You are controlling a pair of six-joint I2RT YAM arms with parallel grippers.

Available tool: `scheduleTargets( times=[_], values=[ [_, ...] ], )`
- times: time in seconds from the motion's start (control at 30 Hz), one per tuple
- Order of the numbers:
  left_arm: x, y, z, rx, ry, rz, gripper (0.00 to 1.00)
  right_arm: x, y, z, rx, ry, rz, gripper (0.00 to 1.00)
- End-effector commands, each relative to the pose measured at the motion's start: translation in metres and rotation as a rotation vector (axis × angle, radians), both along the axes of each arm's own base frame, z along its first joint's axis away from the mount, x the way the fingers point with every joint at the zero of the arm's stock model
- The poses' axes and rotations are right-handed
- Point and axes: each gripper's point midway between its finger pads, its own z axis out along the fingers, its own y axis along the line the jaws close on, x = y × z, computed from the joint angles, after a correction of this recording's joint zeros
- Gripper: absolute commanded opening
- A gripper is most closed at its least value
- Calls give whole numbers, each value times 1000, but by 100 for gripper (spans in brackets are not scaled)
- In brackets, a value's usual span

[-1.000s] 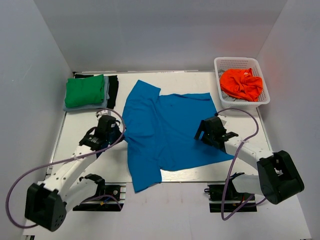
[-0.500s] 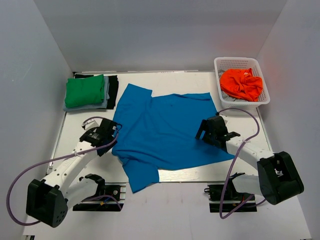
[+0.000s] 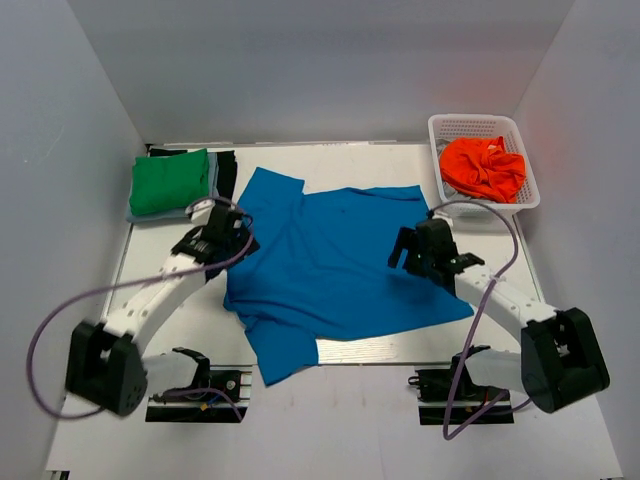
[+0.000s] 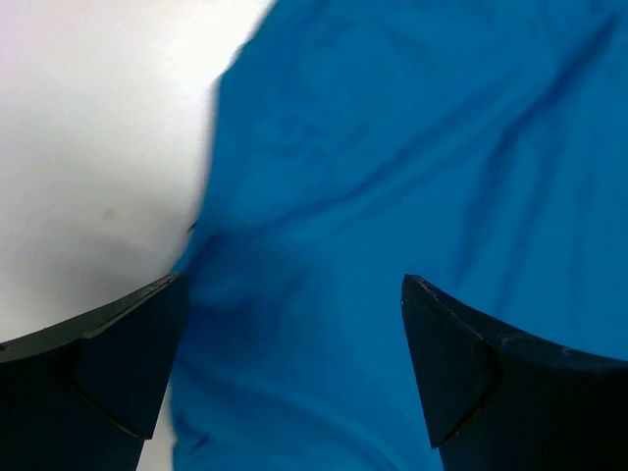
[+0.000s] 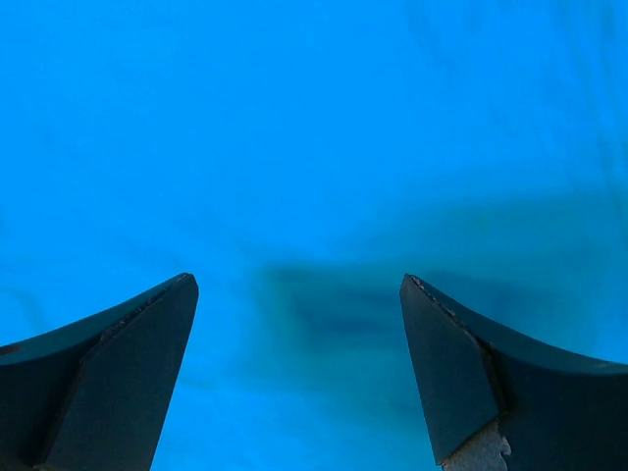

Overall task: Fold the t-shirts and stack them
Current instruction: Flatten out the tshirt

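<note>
A bright blue t-shirt (image 3: 330, 260) lies spread across the middle of the white table, rumpled at its lower left. My left gripper (image 3: 226, 232) hovers at the shirt's left edge, open, with blue cloth (image 4: 392, 177) below its fingers and nothing between them. My right gripper (image 3: 418, 250) hangs over the shirt's right part, open, with only blue fabric (image 5: 314, 147) under it. A folded green t-shirt (image 3: 168, 181) tops a pile with darker ones at the back left. An orange t-shirt (image 3: 482, 167) lies bunched in the basket.
The white mesh basket (image 3: 446, 127) stands at the back right corner. White walls close in the table on three sides. Bare white tabletop (image 4: 88, 128) shows left of the blue shirt. Cables loop from both arms near the front edge.
My left gripper has let go of the blue shirt's left edge and opened, then moved slightly toward the back. The shirt's left side now lies flatter. The right arm has lifted slightly.
</note>
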Motion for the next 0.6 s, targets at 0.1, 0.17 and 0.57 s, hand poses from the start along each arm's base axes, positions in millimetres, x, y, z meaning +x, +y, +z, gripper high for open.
scheduleTargets(
  times=[0.1,0.17,0.57],
  values=[
    [80,-36,-17,61,19,-150,99,69,17,27,-41,-107,13,90],
    [100,-40,-35,108,67,-161,99,87,16,26,-71,-109,-9,90],
    [203,-41,-103,238,186,-166,99,152,22,-16,-150,9,-86,90]
  ],
)
